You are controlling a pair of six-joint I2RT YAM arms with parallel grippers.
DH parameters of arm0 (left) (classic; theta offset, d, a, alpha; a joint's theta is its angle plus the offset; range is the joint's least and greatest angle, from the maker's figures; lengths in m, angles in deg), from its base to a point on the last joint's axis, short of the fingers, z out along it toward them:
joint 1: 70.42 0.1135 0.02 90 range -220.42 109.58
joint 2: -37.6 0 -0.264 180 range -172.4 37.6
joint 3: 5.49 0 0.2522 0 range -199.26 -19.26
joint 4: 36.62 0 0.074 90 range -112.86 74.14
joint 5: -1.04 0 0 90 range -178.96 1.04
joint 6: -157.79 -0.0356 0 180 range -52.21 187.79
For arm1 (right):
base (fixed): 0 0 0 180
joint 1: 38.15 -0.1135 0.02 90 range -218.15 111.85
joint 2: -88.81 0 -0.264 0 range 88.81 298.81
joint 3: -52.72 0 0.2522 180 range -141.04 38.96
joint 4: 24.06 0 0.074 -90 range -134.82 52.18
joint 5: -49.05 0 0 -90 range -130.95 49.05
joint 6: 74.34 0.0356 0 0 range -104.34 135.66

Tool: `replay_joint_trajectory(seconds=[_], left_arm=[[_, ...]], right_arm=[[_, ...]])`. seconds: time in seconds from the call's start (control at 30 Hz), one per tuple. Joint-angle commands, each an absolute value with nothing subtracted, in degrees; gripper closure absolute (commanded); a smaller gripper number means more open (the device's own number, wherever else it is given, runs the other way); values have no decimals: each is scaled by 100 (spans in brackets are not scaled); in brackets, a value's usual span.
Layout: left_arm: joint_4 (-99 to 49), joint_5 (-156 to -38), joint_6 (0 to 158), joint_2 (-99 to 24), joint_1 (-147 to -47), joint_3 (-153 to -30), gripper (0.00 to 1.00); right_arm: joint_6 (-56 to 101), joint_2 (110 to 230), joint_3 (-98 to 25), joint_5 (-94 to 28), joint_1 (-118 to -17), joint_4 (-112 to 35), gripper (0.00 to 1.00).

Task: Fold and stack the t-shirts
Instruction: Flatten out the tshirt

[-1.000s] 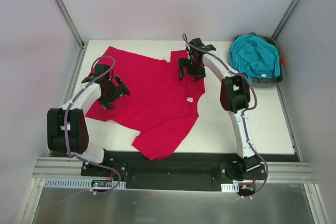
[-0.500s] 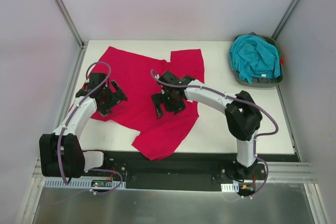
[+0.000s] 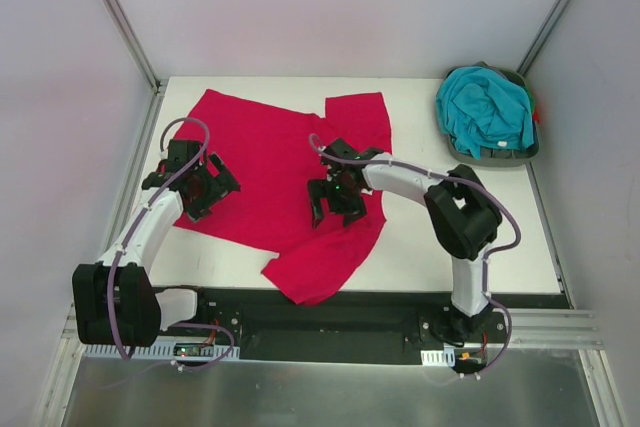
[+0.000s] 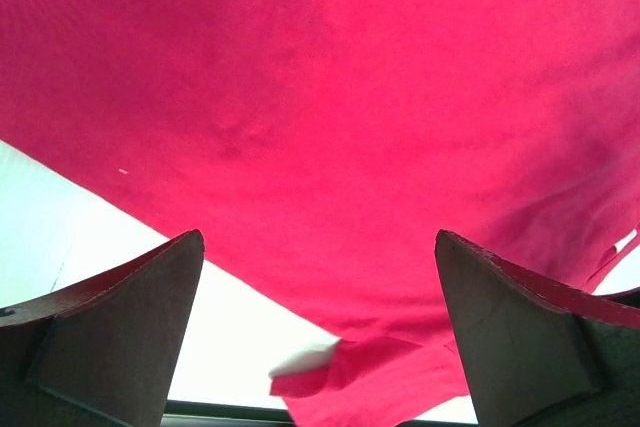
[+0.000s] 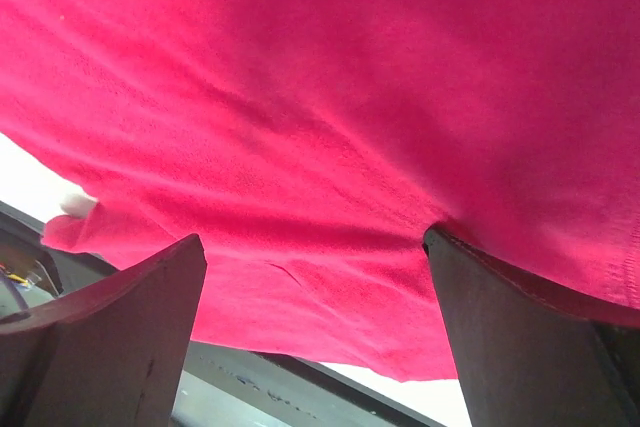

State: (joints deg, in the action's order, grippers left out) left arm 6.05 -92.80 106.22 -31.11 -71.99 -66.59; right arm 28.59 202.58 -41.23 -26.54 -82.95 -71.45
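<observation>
Barely started tbh; the red t-shirt (image 3: 270,157) lay open and rumpled on the bench (image 3: 405,247), no fold made yet; left gripper (image 3: 210,192) hovered over it, right gripper pressed on it and dragged it to the right, both spread wide, pinching nothing; the teal t-shirt (image 3: 485,107) sat bunched in the tray (image 3: 500,155).

Here's the left arm (image 3: 150,225), stretched forward from its base with the left gripper (image 3: 200,187) tipped down at the end of it, jaws spread wide. Its two dark fingers (image 4: 110,337) stand far apart, gripping nothing. Now the right arm (image 3: 420,185): sharp bend at the elbow, forearm reaching across toward its partner. The right gripper (image 3: 336,203) faces down too, jaws just as wide.
</observation>
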Motion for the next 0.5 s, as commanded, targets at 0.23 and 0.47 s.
replay_joint_trajectory(seconds=[0.23, 0.47], left_arm=[[597, -9240, 10663, -3693, -7253, -7278, 1], [579, -9194, 10488, -4237, -7279, -7936, 1]], right_arm=[[585, 19806, -3302, -2733, -5979, -7956, 4], [248, 19208, -4127, -2759, -5476, -8212, 4]])
